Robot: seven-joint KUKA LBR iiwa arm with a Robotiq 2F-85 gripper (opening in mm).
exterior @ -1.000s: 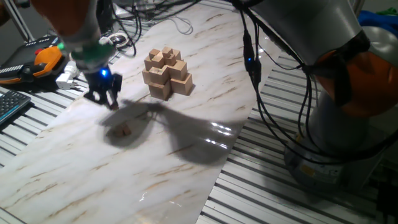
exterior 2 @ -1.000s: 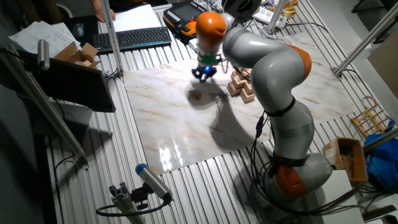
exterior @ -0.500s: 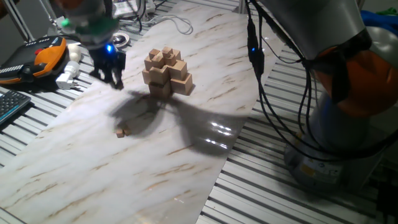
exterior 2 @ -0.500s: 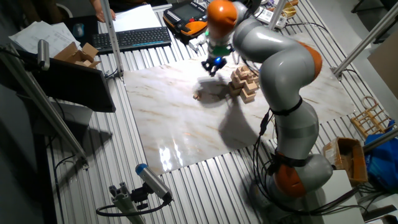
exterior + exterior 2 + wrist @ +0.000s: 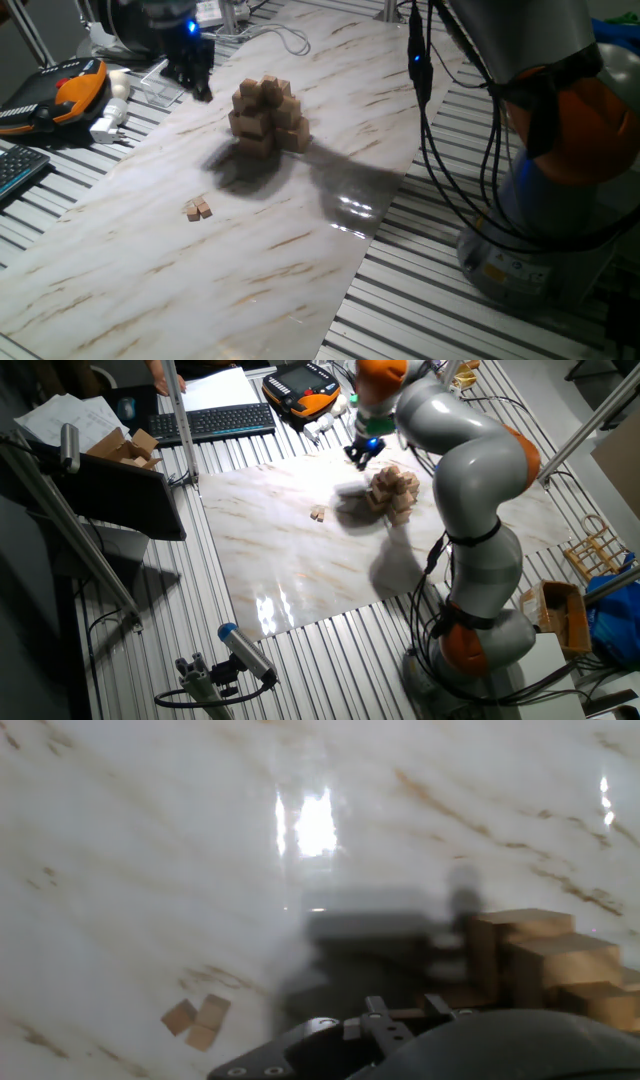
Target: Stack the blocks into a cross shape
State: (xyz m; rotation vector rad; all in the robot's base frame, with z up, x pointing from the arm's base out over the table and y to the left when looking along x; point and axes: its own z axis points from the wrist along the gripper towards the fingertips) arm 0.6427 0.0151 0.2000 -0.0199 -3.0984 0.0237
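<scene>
The gripper (image 5: 190, 75) hangs above the table (image 5: 300, 250) just beside the stacked cross (image 5: 266, 118), on its far side; the fingers are mostly closed, most likely on a small piece. The small blocks (image 5: 198, 208) lie together on the marble well apart from the fingers, on the near side of the cross, presumably awaiting placement on top.

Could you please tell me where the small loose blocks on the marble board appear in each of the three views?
One fixed view: small loose blocks lie lower left of the cross-shaped pile.
Other fixed view: blocks lie left of the pile.
Hand view: blocks at lower left; pile at right.
Shared landmark: the pile.
</scene>
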